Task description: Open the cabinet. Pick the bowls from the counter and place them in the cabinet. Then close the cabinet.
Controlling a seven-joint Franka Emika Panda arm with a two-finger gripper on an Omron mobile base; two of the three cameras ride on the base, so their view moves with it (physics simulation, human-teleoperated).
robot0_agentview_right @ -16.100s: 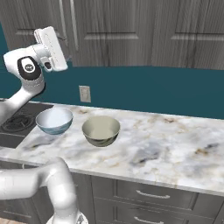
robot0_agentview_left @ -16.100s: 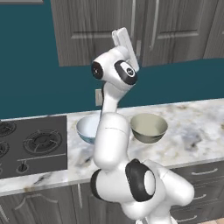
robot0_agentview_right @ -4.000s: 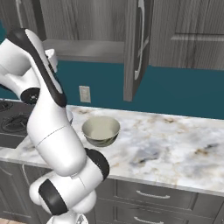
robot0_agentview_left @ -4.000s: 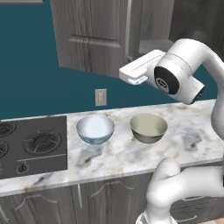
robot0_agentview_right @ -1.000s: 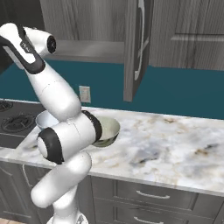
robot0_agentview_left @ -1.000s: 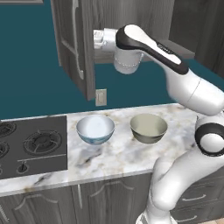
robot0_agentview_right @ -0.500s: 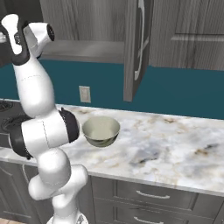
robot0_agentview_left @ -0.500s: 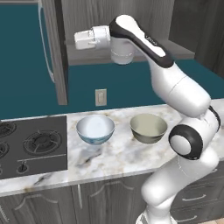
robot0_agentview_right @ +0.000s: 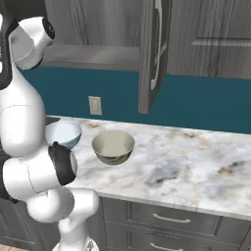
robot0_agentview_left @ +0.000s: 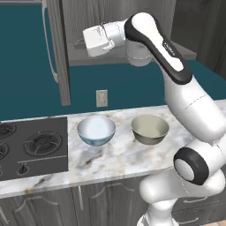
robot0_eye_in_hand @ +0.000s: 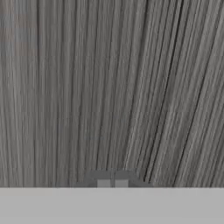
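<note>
Cabinet standing open above the counter, both doors swung out edge-on, one shelf bare inside. Gripper raised in front of the opening, jaws pinched together with nothing between them, facing wood grain at very close range.

Two bowls on the counter, below the cabinet and just right of the cooktop: white bowl nearer the cooktop, cream bowl beside it, close but apart, both upright and empty.

Probably ceramic: rigid, smooth, fairly light, prone to chip or crack if dropped or knocked against the shelf edge. Glazed curve likely slippery, so no purchase on the outside belly. Best hold judged to be the rim, one finger inside and one outside the wall, squeezed firmly and lifted level.
</note>
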